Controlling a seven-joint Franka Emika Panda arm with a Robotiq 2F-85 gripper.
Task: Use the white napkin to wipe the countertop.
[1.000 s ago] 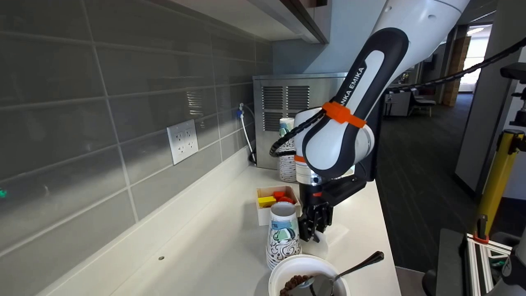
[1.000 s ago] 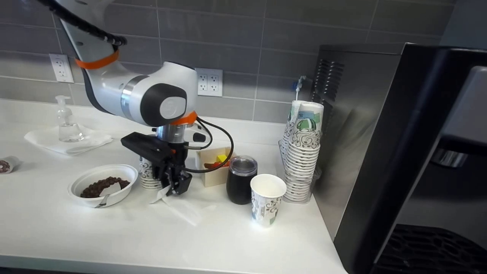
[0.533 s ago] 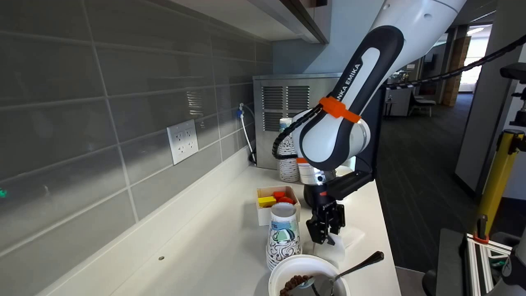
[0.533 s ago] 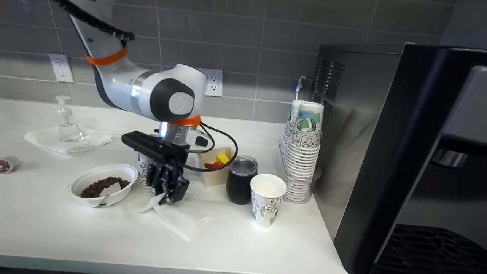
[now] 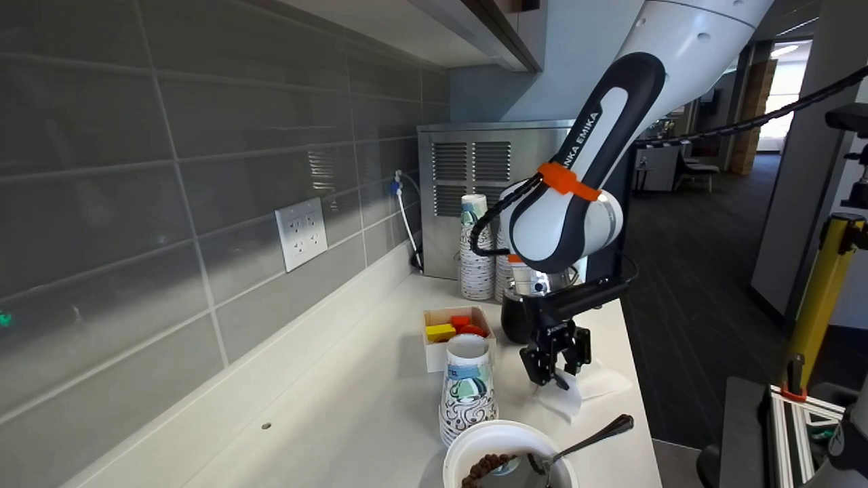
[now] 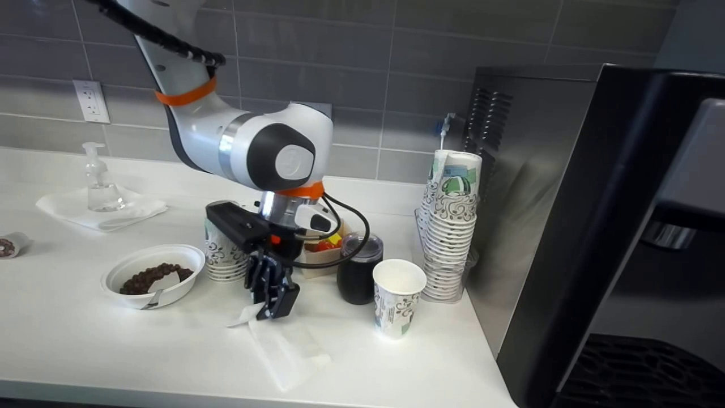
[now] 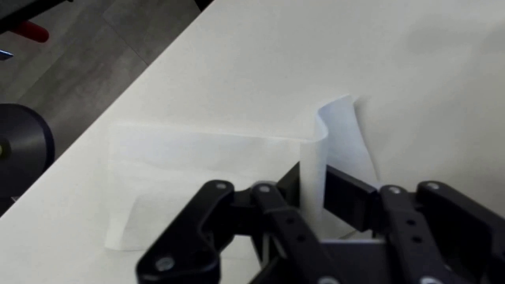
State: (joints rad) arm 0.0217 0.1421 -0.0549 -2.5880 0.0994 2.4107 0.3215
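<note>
The white napkin (image 5: 605, 383) lies partly flat on the off-white countertop (image 5: 366, 407), with a raised fold and a short loose end. It shows in both exterior views, here too (image 6: 291, 354). My gripper (image 5: 553, 381) points down just above the countertop (image 6: 170, 357), and also shows here (image 6: 269, 313). In the wrist view the fingers (image 7: 312, 187) are shut on the napkin's fold, with the rest of the napkin (image 7: 189, 154) spread to the left toward the countertop edge. Part of the napkin is hidden under the gripper.
A white bowl (image 6: 190, 258) of brown balls with a spoon (image 5: 597, 434) and a short cup stack (image 5: 468, 400) stand beside the gripper. A box of blocks (image 5: 434, 352), black tumbler (image 6: 357, 280), paper cup (image 6: 396, 306), tall cup stack (image 6: 450, 249) and metal machine (image 6: 532, 170) stand beyond.
My gripper has moved away from the wall, toward the countertop's front edge, past the short cup stack. The napkin has slid along with it. The bowl and cups have not moved.
</note>
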